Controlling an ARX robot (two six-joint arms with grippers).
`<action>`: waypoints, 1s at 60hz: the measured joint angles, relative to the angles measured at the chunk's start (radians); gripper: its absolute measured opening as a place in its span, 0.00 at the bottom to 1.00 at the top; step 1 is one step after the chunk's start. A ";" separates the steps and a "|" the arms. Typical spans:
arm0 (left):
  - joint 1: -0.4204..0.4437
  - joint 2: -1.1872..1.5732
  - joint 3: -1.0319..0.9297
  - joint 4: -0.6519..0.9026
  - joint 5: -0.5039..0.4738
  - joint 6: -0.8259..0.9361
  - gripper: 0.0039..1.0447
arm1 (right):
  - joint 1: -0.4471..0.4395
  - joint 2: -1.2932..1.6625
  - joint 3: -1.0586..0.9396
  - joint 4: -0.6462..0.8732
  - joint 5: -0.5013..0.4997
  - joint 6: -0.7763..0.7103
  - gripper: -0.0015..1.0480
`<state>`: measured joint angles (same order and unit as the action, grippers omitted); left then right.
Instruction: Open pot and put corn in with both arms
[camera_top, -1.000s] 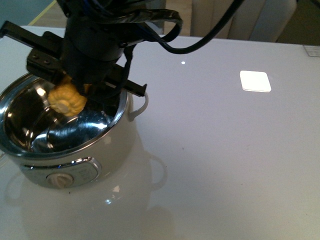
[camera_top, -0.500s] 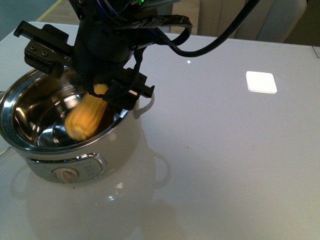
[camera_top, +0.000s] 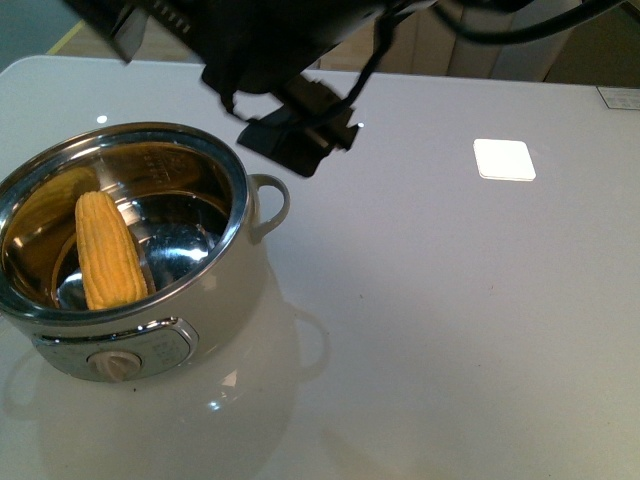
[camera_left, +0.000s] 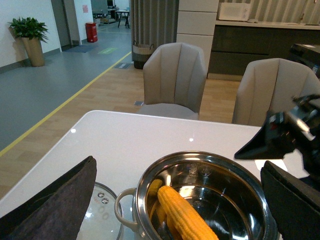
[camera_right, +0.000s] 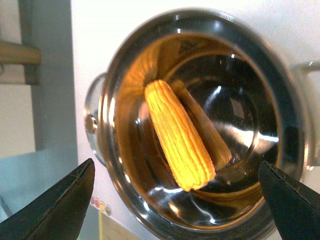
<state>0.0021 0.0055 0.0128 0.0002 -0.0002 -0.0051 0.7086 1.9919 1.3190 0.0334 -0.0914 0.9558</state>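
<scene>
The cream pot (camera_top: 235, 190) stands open at the table's left, and the yellow corn (camera_top: 108, 250) lies inside it, leaning on the steel wall. My right gripper (camera_top: 212, 95) hangs open and empty above the pot's far rim. Its wrist view looks straight down on the corn (camera_right: 177, 132) in the pot (camera_right: 280, 90), between its spread fingers (camera_right: 60, 200). My left gripper (camera_left: 178, 165) is open and empty, apart from the pot (camera_left: 200, 156). In that view the corn (camera_left: 182, 215) shows inside. The glass lid (camera_left: 102, 215) lies flat on the table beside the pot's loop handle (camera_left: 122, 210).
A bright white square (camera_top: 504, 159) lies on the white table (camera_top: 450, 330) at the far right. Two beige chairs (camera_left: 175, 75) stand behind the table's far edge. The right arm's black finger (camera_left: 272, 140) shows beside the pot in the left wrist view.
The corn has left my right gripper and dropped into the pot. The right gripper has risen up and away from the pot's mouth.
</scene>
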 joint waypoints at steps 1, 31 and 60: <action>0.000 0.000 0.000 0.000 0.000 0.000 0.94 | -0.010 -0.023 -0.017 0.008 0.002 0.000 0.92; 0.000 0.000 0.000 0.000 0.000 0.000 0.94 | -0.430 -0.904 -0.636 -0.107 0.071 -0.277 0.92; 0.000 0.000 0.000 0.000 0.000 0.000 0.94 | -0.644 -1.371 -0.825 -0.296 0.027 -0.606 0.92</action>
<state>0.0021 0.0055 0.0128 -0.0002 -0.0002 -0.0051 0.0647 0.6209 0.4938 -0.2626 -0.0643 0.3500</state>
